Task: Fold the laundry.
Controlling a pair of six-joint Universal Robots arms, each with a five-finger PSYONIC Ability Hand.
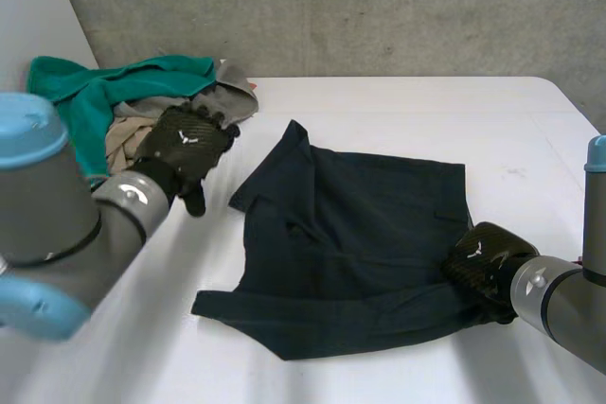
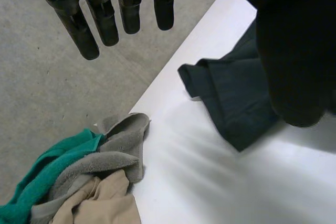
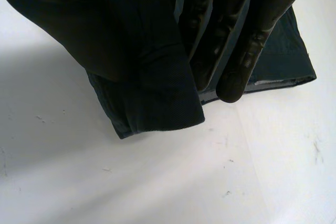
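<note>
A dark navy garment (image 1: pixel 350 243) lies spread and rumpled on the middle of the white table (image 1: pixel 407 101). My left hand (image 1: pixel 185 144) hovers left of its far corner with straight fingers (image 2: pixel 105 19), open and holding nothing; off to the thumb's side lies that corner of the garment (image 2: pixel 231 93). My right hand (image 1: pixel 483 267) rests at the garment's near right edge. In the right wrist view its fingers (image 3: pixel 236 51) and thumb pinch a fold of the dark cloth (image 3: pixel 152 98) just above the table.
A pile of laundry sits at the table's far left corner: a green towel (image 1: pixel 85 92), a grey cloth (image 2: pixel 115 150) and a beige cloth (image 2: pixel 100 203). A concrete wall stands behind the table.
</note>
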